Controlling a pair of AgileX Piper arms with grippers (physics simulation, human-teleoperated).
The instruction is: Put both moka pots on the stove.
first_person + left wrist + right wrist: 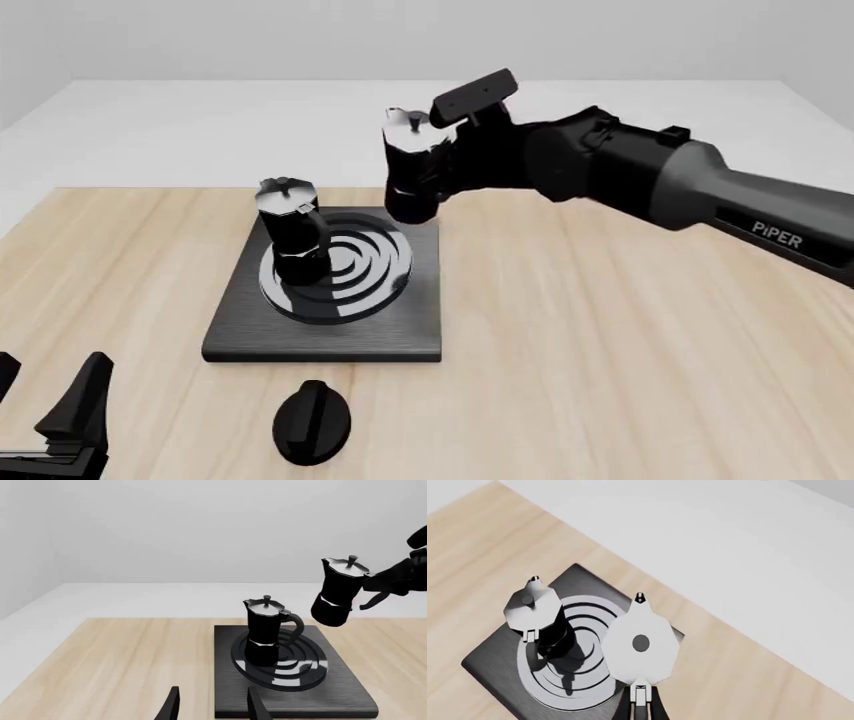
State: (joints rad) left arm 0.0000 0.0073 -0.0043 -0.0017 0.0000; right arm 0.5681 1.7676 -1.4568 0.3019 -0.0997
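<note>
A pale wooden table [601,330] stands against a plain white backdrop, and the stove [327,335] lies on it as the landmark. One pot [294,236] already stands upright on the stove's burner [350,270], on its left part. The second pot [411,165] hangs in the air above the stove's far right corner, upright and well clear of the slab.

So the step in hand looks like the second placement: the carry is nearly over the target. The next move probably calls for shifting the held pot toward the free right part of the burner, then lowering it straight down without bumping the standing pot.

The right gripper [447,160] is clamped on the carried pot at its handle side. The left gripper [212,707] waits near the stove's front left, fingers apart, holding nothing. A black knob [312,421] lies in front of the stove.
</note>
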